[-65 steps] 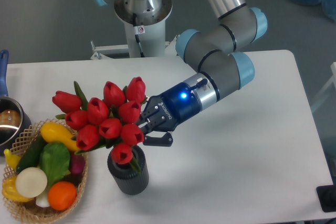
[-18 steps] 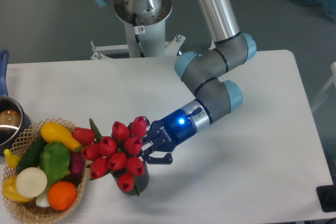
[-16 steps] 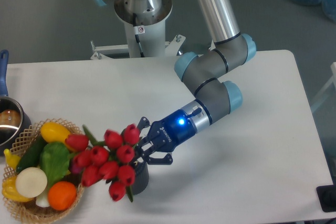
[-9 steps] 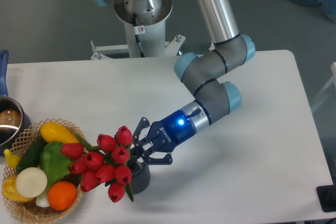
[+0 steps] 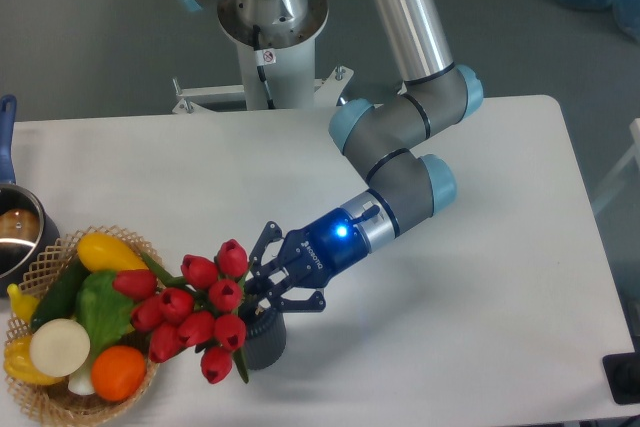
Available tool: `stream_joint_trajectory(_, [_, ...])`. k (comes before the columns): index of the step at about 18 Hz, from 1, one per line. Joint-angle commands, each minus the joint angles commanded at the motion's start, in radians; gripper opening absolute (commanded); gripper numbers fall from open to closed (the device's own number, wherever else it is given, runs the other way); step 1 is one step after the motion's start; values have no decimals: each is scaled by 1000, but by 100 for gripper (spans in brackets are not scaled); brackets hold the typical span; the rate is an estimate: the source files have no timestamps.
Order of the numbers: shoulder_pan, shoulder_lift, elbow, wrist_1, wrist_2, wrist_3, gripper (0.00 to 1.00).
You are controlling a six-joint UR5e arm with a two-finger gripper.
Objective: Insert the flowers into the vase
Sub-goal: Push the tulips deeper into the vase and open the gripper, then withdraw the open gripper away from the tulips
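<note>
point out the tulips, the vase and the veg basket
tulips (image 5: 196, 307): fixed camera, on a red bud mid-bunch
vase (image 5: 264, 345): fixed camera, on its ribbed dark side
veg basket (image 5: 150, 369): fixed camera, on the wicker rim

one fixed camera looks down steeply from beyond the table's (image 5: 470, 347) front edge toward the arm's base (image 5: 270, 37) past the far edge, at middling range.
</note>
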Motion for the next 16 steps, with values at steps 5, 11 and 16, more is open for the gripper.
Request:
stream_joint_trajectory(5, [5,0,-2,0,-2,0,28])
stream_joint_trajectory(11, [6,-2,-2,0,2,14,38])
stream_joint_trajectory(16, [6,0,-9,0,2,31,42])
